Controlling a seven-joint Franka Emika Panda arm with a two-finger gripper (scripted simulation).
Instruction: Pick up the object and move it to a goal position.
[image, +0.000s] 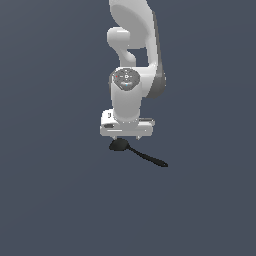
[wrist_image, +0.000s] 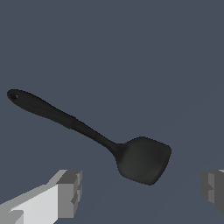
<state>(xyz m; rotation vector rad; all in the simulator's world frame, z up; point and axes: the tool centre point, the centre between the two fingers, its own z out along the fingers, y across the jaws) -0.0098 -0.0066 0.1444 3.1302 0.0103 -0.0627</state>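
Claw (wrist_image: 140, 192) spread wide, seemingly just above the black spoon (wrist_image: 142, 159).

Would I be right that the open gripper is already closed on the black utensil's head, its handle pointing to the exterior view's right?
Not quite: the gripper holds nothing. In the wrist view its fingers stand wide apart, with the black utensil lying untouched beyond them. The handle does point to the exterior view's right.

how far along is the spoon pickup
Done: the gripper hangs just above the black spoon. In hand: lining up; in the wrist view the fingers stand wide apart, the spoon's head between them, untouched. Left: lower, close, lift, carry to the goal, which isn't visible.
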